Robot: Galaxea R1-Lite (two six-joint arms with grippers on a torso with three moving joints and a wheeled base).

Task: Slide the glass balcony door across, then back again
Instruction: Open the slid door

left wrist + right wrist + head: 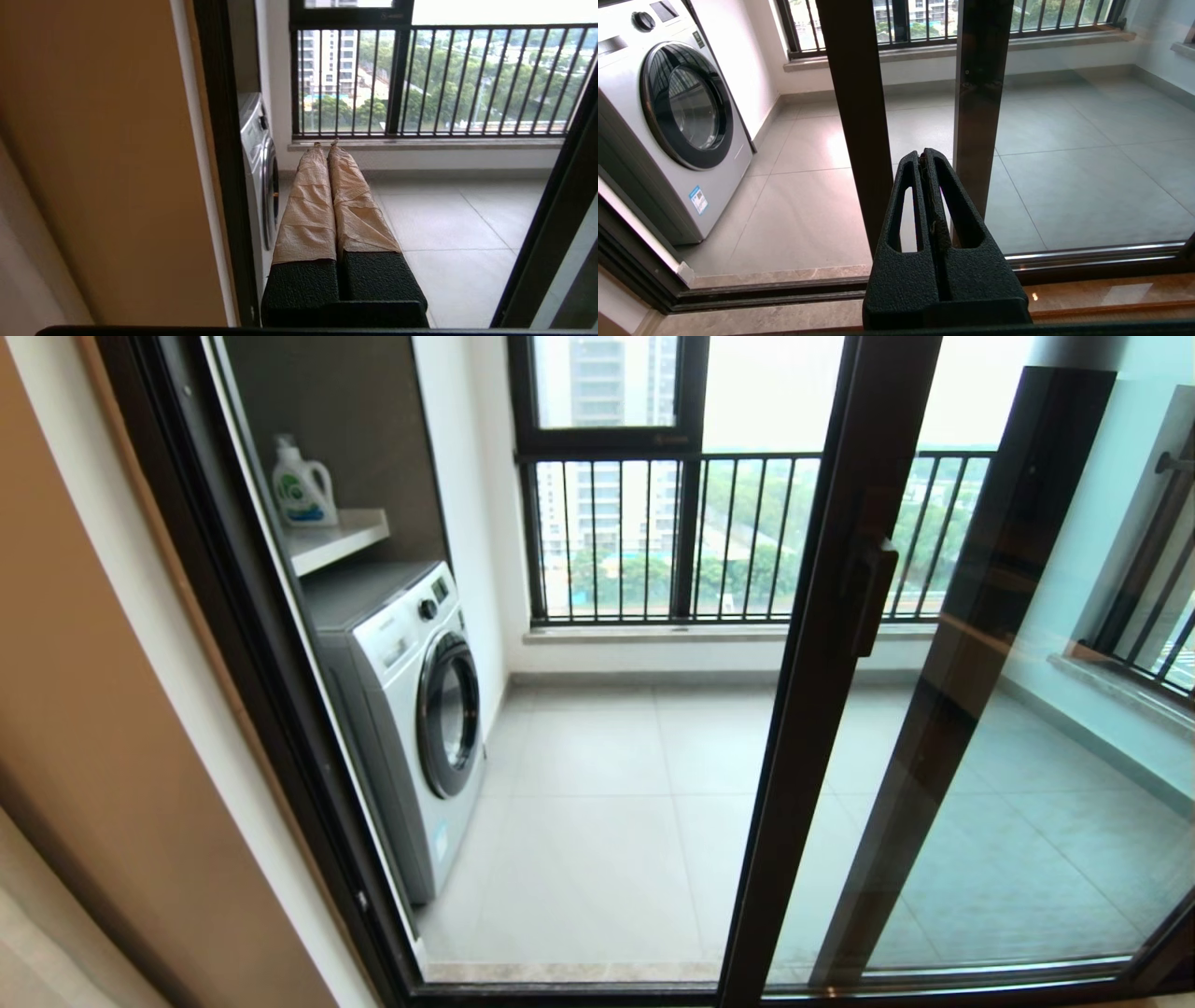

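The glass balcony door stands partly slid to the right, leaving the left half of the opening free. Its dark leading stile carries a dark bar handle. Neither gripper shows in the head view. In the right wrist view my right gripper is shut on nothing, low down just in front of the door's stile and near the floor track. In the left wrist view my left gripper, with tan-wrapped fingers, is shut and empty. It points through the opening, with the door's edge off to its side.
A white washing machine stands inside the balcony on the left under a shelf with a detergent bottle. A second dark-framed glass panel sits behind the door. A black-barred railing window closes the far side. The dark door jamb borders the opening's left.
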